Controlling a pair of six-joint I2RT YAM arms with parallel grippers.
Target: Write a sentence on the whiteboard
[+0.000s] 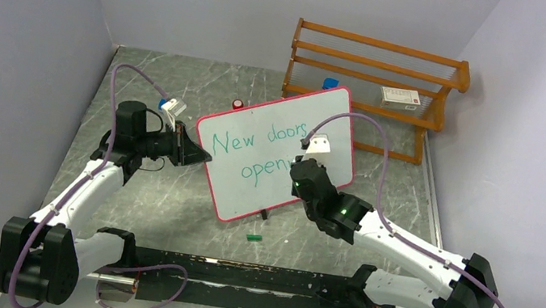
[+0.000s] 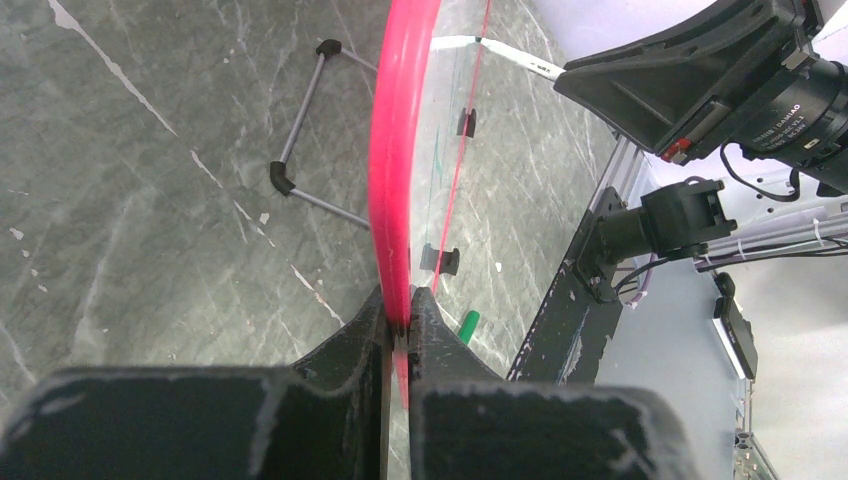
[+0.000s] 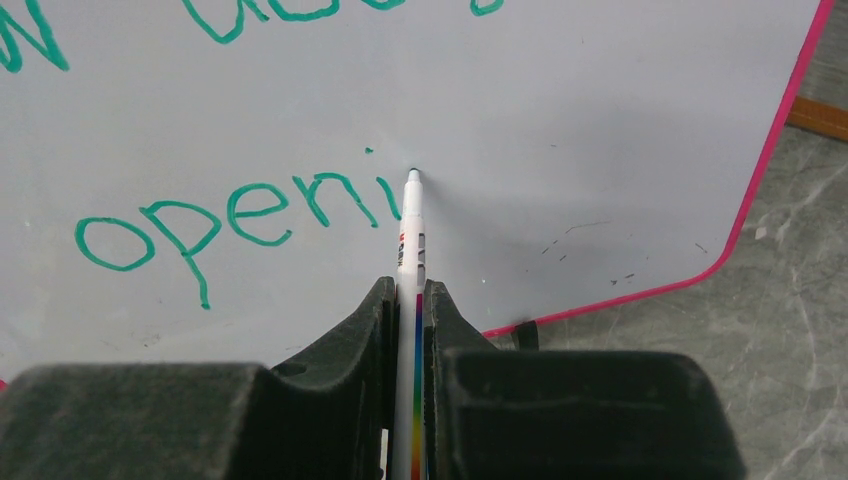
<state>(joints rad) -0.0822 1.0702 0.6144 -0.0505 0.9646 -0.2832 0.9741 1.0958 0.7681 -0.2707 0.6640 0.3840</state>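
Note:
The whiteboard (image 1: 278,155) stands tilted on the table, white with a pink-red rim (image 2: 400,160). My left gripper (image 2: 400,310) is shut on its left edge. The sentence (image 1: 251,144) is in green: "New doors" above, "openi" (image 3: 240,215) below. My right gripper (image 3: 405,290) is shut on a white marker (image 3: 410,235) with a rainbow stripe. The marker's tip (image 3: 413,174) rests on the board just right of the "i". In the top view my right gripper (image 1: 301,176) covers the end of the second line.
A green marker cap (image 1: 254,238) lies on the table in front of the board, also seen as a green cap (image 2: 468,322) in the left wrist view. A wooden rack (image 1: 370,83) stands behind the board. A small red-capped thing (image 1: 238,105) sits at the board's back left.

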